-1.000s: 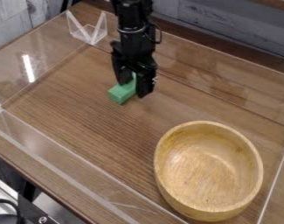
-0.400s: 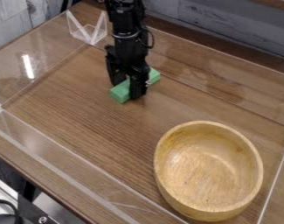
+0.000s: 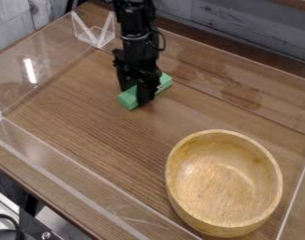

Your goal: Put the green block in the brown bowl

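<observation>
A single overhead-angled view shows a dark wood-grain worktop [image 3: 80,131] enclosed by low clear plastic walls [image 3: 67,173]. In the upper middle of the frame, a black robot arm [image 3: 134,23] reaches straight down, and its black pincer [image 3: 140,92] points at the surface. The pincer's fingers sit narrow, pressed against the two long sides of the green block [image 3: 142,95], a small bright green bar that lies flat on the worktop directly under the arm. One end of the block pokes out toward the lower left of the fingers and the other end shows at their upper right, so the bar lies on a diagonal. The block rests on the wood; no gap shows beneath it. In the lower right of the frame sits the brown bowl [image 3: 225,182], a large, round, shallow bowl of light wood with a thick rim and visible grain. It stands well apart from the block and the pincer, with bare wood between them. The bowl's inside shows only its own grain. At the upper left, behind the arm, a clear folded plastic piece [image 3: 92,31] stands by the back wall.
</observation>
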